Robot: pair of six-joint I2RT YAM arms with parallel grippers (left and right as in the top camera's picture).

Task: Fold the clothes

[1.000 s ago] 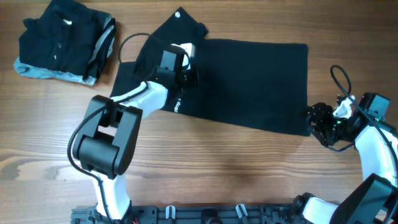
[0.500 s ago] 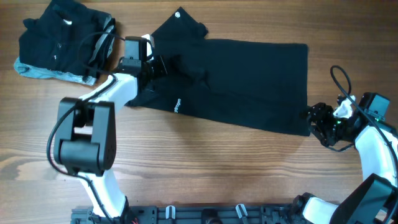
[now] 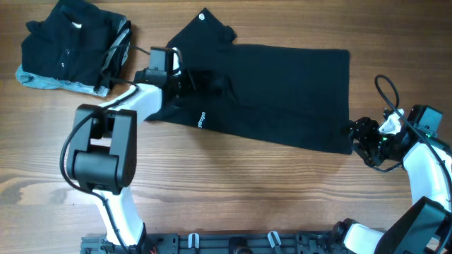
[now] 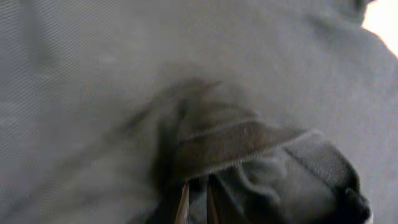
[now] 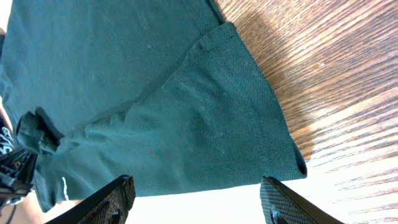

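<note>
A black short-sleeved shirt (image 3: 282,92) lies spread across the table's middle, one sleeve (image 3: 201,32) pointing to the far side. My left gripper (image 3: 192,79) rests on its left part, where the cloth is bunched into a ridge (image 3: 215,83). In the left wrist view the gripper (image 4: 198,205) is nearly shut, with a fold of the shirt (image 4: 249,143) just in front of its fingers. My right gripper (image 3: 357,135) sits by the shirt's near right corner. Its jaws (image 5: 205,208) stand wide open just short of the hem (image 5: 273,155), holding nothing.
A folded stack of black clothes (image 3: 70,42) with a light grey-blue edge (image 3: 42,81) lies at the far left corner. Bare wooden table (image 3: 247,190) runs along the near side. The right arm's cable (image 3: 385,88) loops beside the shirt's right edge.
My left gripper swung left across the shirt and has come back a little to the right, dragging cloth into a ridge. The right arm has not moved.
</note>
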